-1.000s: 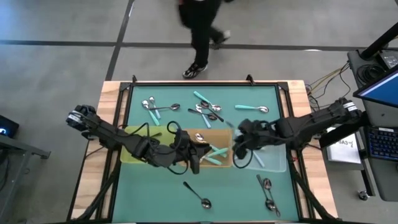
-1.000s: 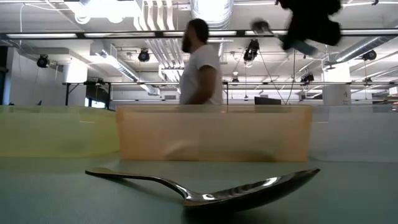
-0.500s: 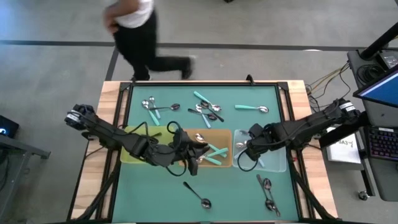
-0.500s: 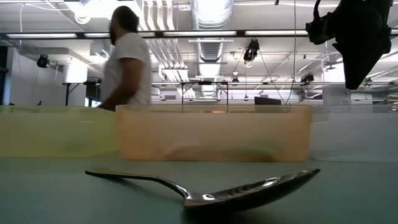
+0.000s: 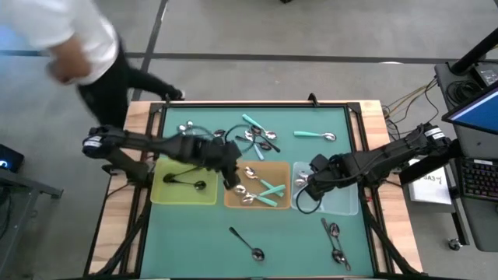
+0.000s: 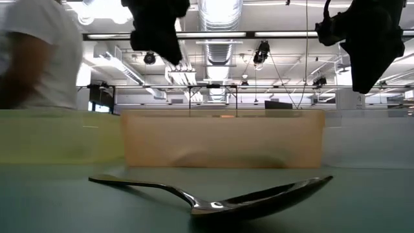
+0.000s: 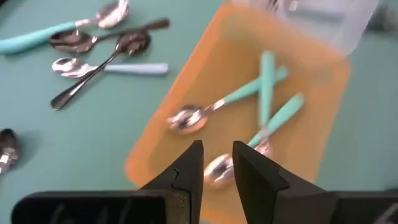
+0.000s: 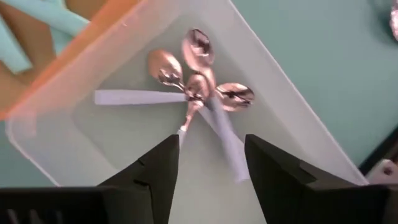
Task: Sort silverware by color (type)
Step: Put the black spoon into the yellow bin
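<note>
Three trays stand in a row mid-table: yellow (image 5: pixel 162 199), orange (image 5: pixel 283 168) and clear (image 5: pixel 347 204). Two black-handled spoons lie in the yellow tray. Teal-handled spoons (image 7: pixel 264 93) lie in the orange tray. Pale-blue-handled spoons (image 8: pixel 199 87) lie in the clear tray. My left gripper (image 5: pixel 233 180) hangs above the orange tray's far left corner, its fingers a little apart and empty (image 7: pixel 217 165). My right gripper (image 5: pixel 306 187) hovers over the clear tray's left part, partly open and empty (image 8: pixel 211 168). Both grippers hang clear of the trays in the low view.
Loose spoons lie on the green mat: a group at far left (image 5: pixel 191 132), a mixed cluster at far centre (image 5: pixel 261 138), a teal one at far right (image 5: pixel 315 135), a black one near the front (image 5: pixel 247 243), some at near right (image 5: pixel 335 243). A person (image 5: pixel 78 47) stands beyond the far left corner.
My left arm has swung toward the far edge, uncovering the yellow tray; its gripper has gone from the orange tray's near left part to its far left corner. My right gripper has come down over the clear tray. The person has walked left behind the table.
</note>
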### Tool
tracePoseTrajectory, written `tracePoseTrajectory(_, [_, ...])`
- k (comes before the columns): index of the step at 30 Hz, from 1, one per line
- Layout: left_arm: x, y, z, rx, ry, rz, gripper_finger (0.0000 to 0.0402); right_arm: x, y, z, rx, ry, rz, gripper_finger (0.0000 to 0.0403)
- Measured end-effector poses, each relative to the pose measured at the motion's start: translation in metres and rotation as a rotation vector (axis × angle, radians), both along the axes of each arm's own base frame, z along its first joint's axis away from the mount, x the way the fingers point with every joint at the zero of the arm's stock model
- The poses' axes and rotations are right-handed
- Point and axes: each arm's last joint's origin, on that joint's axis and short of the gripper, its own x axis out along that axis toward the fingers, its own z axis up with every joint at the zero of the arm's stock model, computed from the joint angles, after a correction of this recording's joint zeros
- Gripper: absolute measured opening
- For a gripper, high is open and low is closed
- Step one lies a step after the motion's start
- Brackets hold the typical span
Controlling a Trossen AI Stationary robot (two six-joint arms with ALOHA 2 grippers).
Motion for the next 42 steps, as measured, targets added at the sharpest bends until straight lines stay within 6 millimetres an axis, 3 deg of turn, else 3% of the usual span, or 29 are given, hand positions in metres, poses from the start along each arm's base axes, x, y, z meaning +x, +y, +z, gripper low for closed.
tracePoseTrajectory(6, [-0.012, 0.068, -0.022, 0.019, 0.157, -0.001, 0.0068, 0.003, 0.0, 0.001, 0.005, -0.053, -0.077, 0.0171])
tracePoseTrajectory(12, [-0.048, 0.134, -0.064, 0.029, 0.3, 0.081, 0.0068, 0.005, -0.004, 0.002, -0.082, -0.127, -0.208, 0.0173])
tracePoseTrajectory(16, [-0.074, 0.169, -0.088, 0.024, 0.322, 0.182, 0.0068, 0.008, -0.01, 0.002, -0.109, -0.168, -0.302, 0.0171])
tracePoseTrajectory(21, [-0.1, 0.201, -0.104, 0.037, 0.29, 0.305, 0.0068, 0.013, -0.021, 0.003, -0.119, -0.216, -0.392, 0.0169])
tracePoseTrajectory(28, [-0.112, 0.218, -0.119, 0.02, 0.351, 0.319, 0.0068, 0.021, -0.036, 0.004, -0.107, -0.266, -0.449, 0.0164])
tracePoseTrajectory(35, [-0.106, 0.222, -0.141, -0.019, 0.43, 0.272, 0.0068, 0.024, -0.047, 0.005, -0.121, -0.268, -0.431, 0.0163])
tracePoseTrajectory(42, [-0.096, 0.23, -0.151, -0.067, 0.5, 0.251, 0.0069, 0.024, -0.056, 0.005, -0.144, -0.24, -0.388, 0.0164])
